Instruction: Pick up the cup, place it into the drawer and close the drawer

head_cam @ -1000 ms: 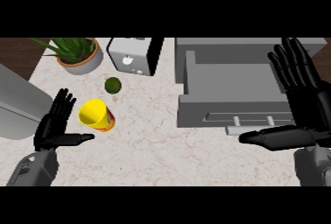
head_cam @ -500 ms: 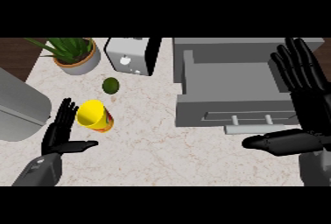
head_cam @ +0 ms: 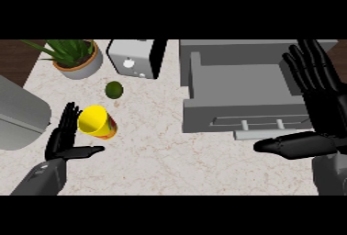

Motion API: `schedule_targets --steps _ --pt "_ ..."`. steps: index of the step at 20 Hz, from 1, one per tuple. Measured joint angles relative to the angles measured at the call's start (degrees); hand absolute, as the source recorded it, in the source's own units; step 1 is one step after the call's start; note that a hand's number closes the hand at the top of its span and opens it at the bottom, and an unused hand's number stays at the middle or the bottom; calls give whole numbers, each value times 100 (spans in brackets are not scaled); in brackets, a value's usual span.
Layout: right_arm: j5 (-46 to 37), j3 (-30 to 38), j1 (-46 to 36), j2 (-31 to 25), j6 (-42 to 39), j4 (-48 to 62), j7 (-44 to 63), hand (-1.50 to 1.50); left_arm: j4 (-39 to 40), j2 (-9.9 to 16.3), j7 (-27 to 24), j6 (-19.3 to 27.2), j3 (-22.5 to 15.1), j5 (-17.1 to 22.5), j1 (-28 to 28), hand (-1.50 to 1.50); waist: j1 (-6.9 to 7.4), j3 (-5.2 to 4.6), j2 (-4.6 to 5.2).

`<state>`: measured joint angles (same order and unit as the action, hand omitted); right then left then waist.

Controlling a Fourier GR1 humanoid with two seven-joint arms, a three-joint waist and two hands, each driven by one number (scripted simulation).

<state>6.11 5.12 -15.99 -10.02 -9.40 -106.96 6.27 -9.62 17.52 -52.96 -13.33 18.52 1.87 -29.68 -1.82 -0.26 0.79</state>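
Just right of left fingers (head_cam: 66,124): cup (head_cam: 97,122)

The left hand (head_cam: 65,140) is seen just left of the yellow cup (head_cam: 97,122), palm turned toward it, fingers straight and pointing up the view, thumb spread out below the cup's base. Its grey forearm enters from the lower left. The right hand (head_cam: 317,105) is held open well right of the cup, fingers straight, thumb stretched leftward.
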Motion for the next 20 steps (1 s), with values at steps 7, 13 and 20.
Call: schedule_targets --steps 7,13,20 --pt "29 53 7 -25 -29 34 -2 -150 107 -121 -123 79 -5 -64 -162 -150 -34 -2 8" --pt "99 86 -82 -84 -61 -32 133 -150 159 -124 -78 -175 6 -62 -244 -150 -48 -6 19" --pt "107 111 -24 -146 -130 -57 124 -150 -73 -290 -267 -266 -16 -75 -324 150 -68 -7 26"
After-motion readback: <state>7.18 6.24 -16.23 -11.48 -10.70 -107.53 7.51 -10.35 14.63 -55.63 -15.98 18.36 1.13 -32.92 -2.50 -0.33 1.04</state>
